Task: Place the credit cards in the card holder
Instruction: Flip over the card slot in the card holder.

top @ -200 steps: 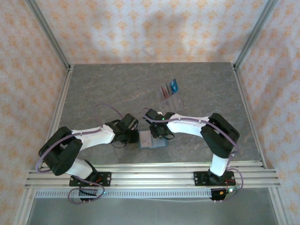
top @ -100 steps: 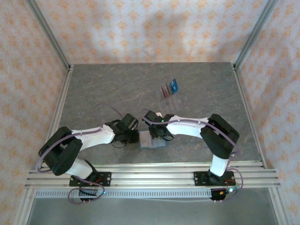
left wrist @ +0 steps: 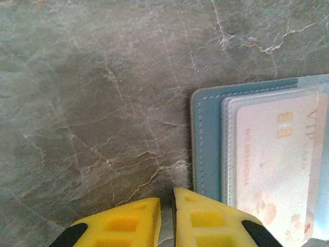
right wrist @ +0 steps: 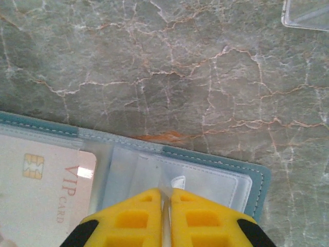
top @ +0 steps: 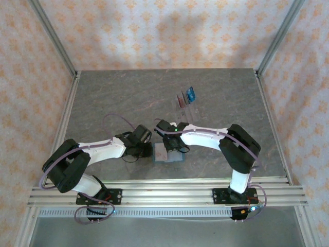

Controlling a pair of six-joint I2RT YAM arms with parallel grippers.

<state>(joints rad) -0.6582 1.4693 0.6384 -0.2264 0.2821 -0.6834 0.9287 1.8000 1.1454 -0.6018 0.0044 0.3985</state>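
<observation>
Two robot arms work on an open teal card holder (top: 168, 153) lying near the front middle of the stone table (top: 113, 98).

A pink VIP card (left wrist: 272, 164) already sits in the holder's left sleeve. The left gripper (left wrist: 167, 218), closed with nothing visibly between its fingers, rests at the holder's left edge. The right gripper (right wrist: 165, 206), closed to a slit, seems to pinch the lip of the empty clear pocket (right wrist: 200, 177). The likely next move is to lift that lip gently, ready for the blue card (top: 191, 94) waiting farther back.

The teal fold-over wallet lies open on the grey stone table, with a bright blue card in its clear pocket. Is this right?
Only the colour is wrong: the card in the clear pocket of the teal wallet is pale pink, as the left wrist view shows.
</observation>
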